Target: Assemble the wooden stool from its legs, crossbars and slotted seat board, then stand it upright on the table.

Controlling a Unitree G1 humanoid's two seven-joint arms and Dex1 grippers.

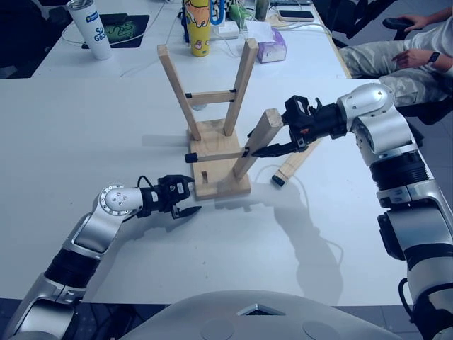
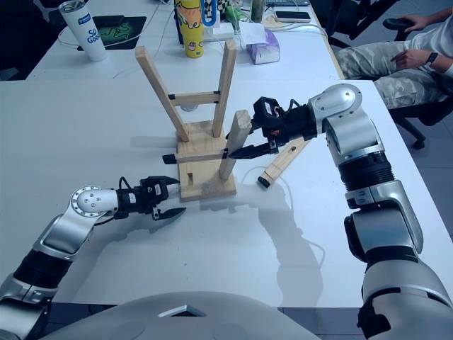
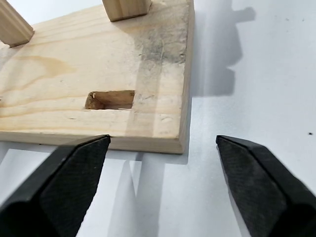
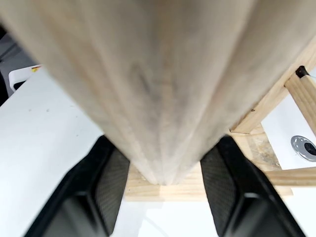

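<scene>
The slotted seat board (image 1: 225, 185) lies flat on the white table (image 1: 85, 134). Two legs (image 1: 241, 85) stand up from its far side, joined by a crossbar (image 1: 211, 97). A third leg (image 1: 256, 145) leans over the board's near right part, and my right gripper (image 1: 267, 138) is shut on it about halfway up; its pads (image 4: 111, 190) press the leg's sides. A second crossbar (image 1: 216, 155) runs from this leg toward the left. Another leg (image 1: 297, 161) lies loose on the table to the right. My left gripper (image 1: 185, 199) is open and holds nothing, just off the board's near left corner, by an unfilled slot (image 3: 109, 99).
A white tumbler (image 1: 90, 28), a yellow cup (image 1: 197, 32) and a tissue pack (image 1: 271, 48) stand on the far table. A person (image 1: 396, 57) sits at the back right. Bare tabletop lies to the left and in front of the board.
</scene>
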